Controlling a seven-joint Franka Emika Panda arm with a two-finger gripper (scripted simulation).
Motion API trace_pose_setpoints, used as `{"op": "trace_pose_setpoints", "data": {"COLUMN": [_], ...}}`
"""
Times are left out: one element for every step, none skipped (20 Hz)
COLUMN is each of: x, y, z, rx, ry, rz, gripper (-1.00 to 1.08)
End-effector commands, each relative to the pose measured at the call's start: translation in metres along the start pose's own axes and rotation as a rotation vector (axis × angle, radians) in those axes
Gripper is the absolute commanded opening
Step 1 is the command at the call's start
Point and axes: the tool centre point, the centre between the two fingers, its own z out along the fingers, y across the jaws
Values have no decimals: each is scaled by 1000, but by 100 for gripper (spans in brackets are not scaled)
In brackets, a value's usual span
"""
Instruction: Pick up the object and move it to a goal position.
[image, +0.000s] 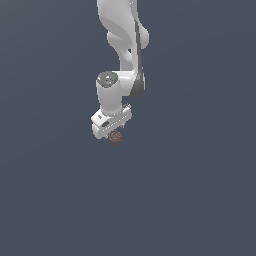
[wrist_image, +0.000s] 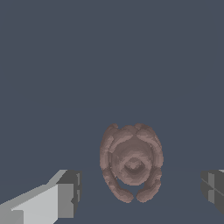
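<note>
While the white arm (image: 122, 45) is pointed downward, the reddish-brown lump (image: 116, 137) is seen directly beneath the end effector (image: 114, 136). In the wrist view, the lump (wrist_image: 131, 162) lies between the two fingers (wrist_image: 68, 194), which are spread apart with clear gaps on both sides.

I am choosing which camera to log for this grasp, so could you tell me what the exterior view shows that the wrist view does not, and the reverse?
Only the exterior view shows the white arm, with its wrist and the whole gripper poised right over the object. Only the wrist view shows the object's ridged, ringed surface up close, and that it sits in the gap between the two fingertips, with clear space on either side, so the jaws are open. Both show the reddish-brown object, the gripper and a plain dark grey ground.
</note>
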Motion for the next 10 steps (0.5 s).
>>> {"op": "trace_pose_setpoints", "data": {"x": [-1,0,0,0,-1,-1,-1,-1,-1,-1], "y": [0,0,0,0,0,0,0,0,-1,-1], "z": [1,0,1,1,3,5,8,11,15,19], "rx": [0,0,0,0,0,0,0,0,0,0], "ry": [0,0,0,0,0,0,0,0,0,0], "rz": [-7,-3,-3,-3,-3,-3,-3,-3,-4,-5], "gripper": [100,100,100,100,100,100,100,100,100,100]}}
